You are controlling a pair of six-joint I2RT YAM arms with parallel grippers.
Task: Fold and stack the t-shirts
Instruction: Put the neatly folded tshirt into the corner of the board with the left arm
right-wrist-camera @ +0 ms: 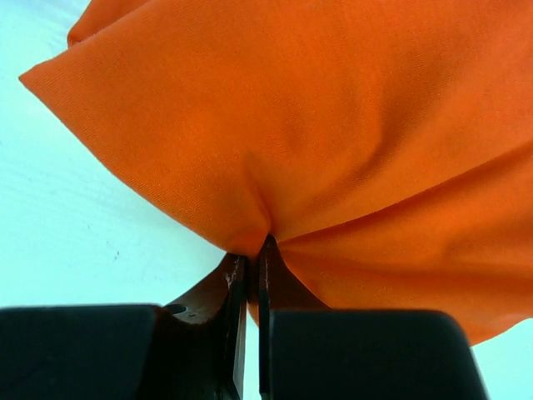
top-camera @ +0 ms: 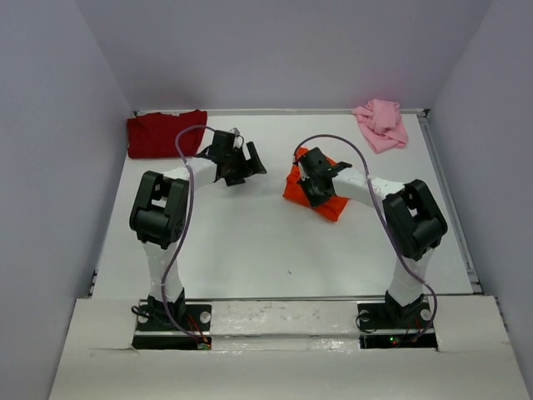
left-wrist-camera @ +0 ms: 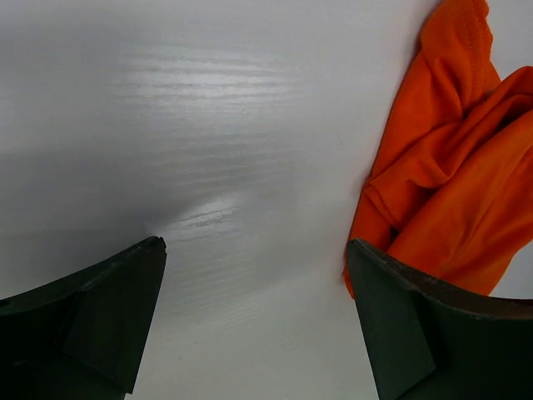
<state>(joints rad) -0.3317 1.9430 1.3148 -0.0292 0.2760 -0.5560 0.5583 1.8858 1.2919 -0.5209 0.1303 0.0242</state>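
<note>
Right jaws first: pressed together, with a fold of the orange shirt (right-wrist-camera: 350, 125) caught between the tips. The cloth puckers into the pinch and fans out above it in a smooth, taut sheet. How many layers are in that bite is hard to say, as the wrist view is too close. Across the way the left jaws are spread wide with nothing in them, over bare bench (top-camera: 250, 250), and the shirt's rumpled edge shows just off to one side in their own camera.

Pulling out, the orange shirt lies bunched near the middle of the bench, under the right arm (top-camera: 366, 187), with the left arm (top-camera: 191, 171) reaching in from the other side. The red shirt (top-camera: 158, 133) sits flat and squared off in the far left corner and looks already folded. The pink shirt (top-camera: 381, 123) is a crumpled heap in the far right corner.

As for handling, this is light, limp cloth. It will drape and sag from any single hold and will not keep a shape by itself. A pinch mid-panel will likely just drag a lump. The better holds are a hem, shoulder or sleeve seam, one for each arm, so the shirt can be spread flat before any fold. It is not fragile, but a thin bite could slip.
</note>
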